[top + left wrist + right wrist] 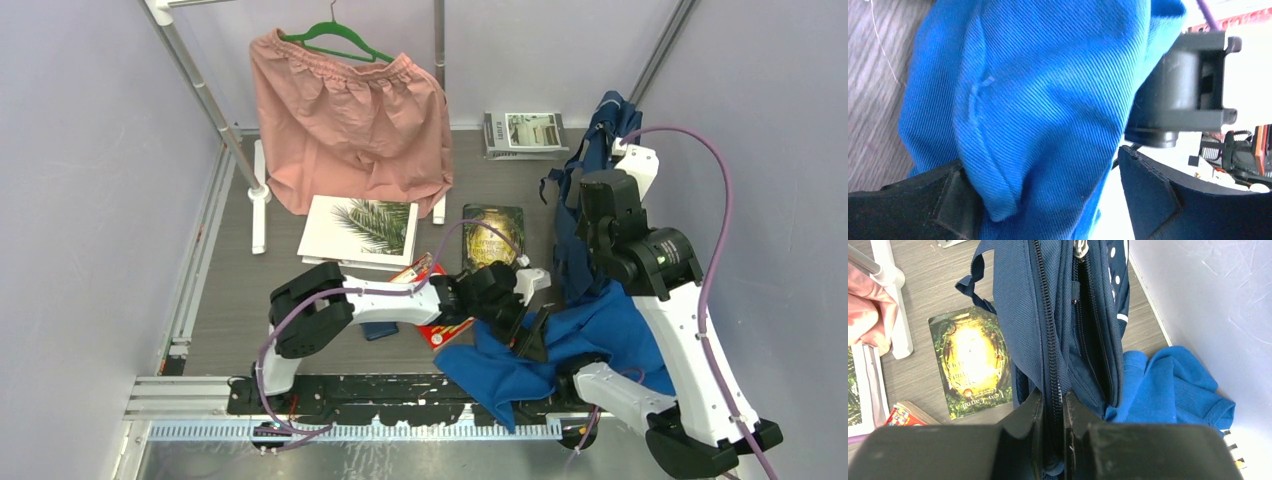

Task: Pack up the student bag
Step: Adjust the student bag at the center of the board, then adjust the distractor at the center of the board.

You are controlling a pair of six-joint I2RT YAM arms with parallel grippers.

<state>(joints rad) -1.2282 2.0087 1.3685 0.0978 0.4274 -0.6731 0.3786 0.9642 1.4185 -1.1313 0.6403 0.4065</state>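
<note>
The navy backpack [600, 130] hangs upright at the right, its zipped edges facing the right wrist camera [1018, 300]. My right gripper [592, 215] is shut on the bag's zipper edge [1052, 400] and holds it up. A royal-blue cloth [610, 325] lies bunched at the bag's foot and also shows in the right wrist view [1173, 385]. My left gripper [530, 335] is open with its jaws wide apart around a fold of that cloth [1048, 100]. The cloth rests against the left finger [923, 205], and a gap remains at the right finger [1168, 200].
Pink shorts [350, 110] hang on a green hanger from a rack at the back. A palm-leaf book [360, 228], a green-gold book [492, 235], a red book [425, 300] and a small navy wallet [378, 330] lie mid-table. Magazines [525, 133] lie at the back. The wall is close on the right.
</note>
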